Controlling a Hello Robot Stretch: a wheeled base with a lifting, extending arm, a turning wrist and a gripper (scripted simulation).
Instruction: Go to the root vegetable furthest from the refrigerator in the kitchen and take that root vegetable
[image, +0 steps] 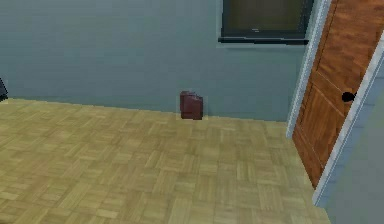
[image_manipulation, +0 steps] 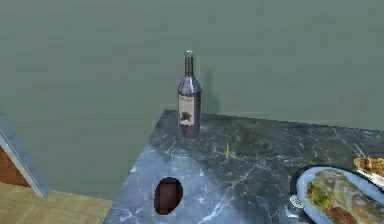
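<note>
Forward view: a parquet floor (image: 120, 170) of light wooden blocks runs to the far wall. A small reddish-brown container (image: 191, 105) stands upright on it, against the foot of that wall.

Arm side view: a dark countertop (image_manipulation: 240, 165) with pale marbled veins. A dark glass bottle (image_manipulation: 188, 95) stands upright near its far left corner. A dark reddish-brown oval object (image_manipulation: 168, 195) lies near the left edge, well apart from the bottle. A dark-rimmed plate (image_manipulation: 304, 179) of food rests at the arm side view's right, with a tan item (image_manipulation: 371, 163) just beyond it.
</note>
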